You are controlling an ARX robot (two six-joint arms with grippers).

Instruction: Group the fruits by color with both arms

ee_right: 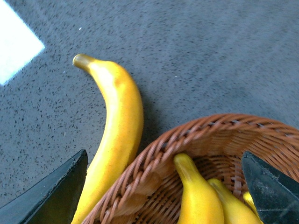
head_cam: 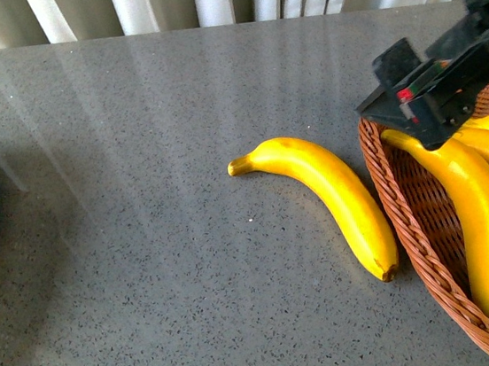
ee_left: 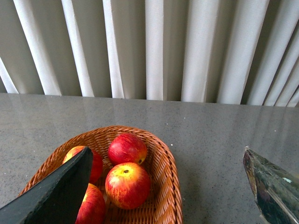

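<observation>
Step in hand: pick up the loose banana (head_cam: 320, 183) with the right gripper (ee_right: 164, 156).

Right gripper state: released, jaws spread wide, nothing grasped. Positioned at 2 o'clock in the front view, above the far rim of the banana basket (head_cam: 388, 192).

Left gripper (ee_left: 166, 151) state: released, empty, above the apple basket (ee_left: 170, 186) at 9 o'clock, apples (ee_left: 127, 184) inside.

Target location: on the grey table (head_cam: 135, 161), just past centre toward 3 o'clock, just beside the banana basket rim; contact undetermined. Stem toward 10 o'clock, brown tip toward 5 o'clock.

Procedure:
1. Shift toward 9 o'clock, clear of the wicker.
2. Turn the wrist to set the jaws across the banana's width at mid-length.
3. Descend vertically; close gently to avoid rolling or bruising.
4. Lift above rim height before travelling toward 3 o'clock.
5. Lay alongside the stored bananas (head_cam: 486, 225).
</observation>
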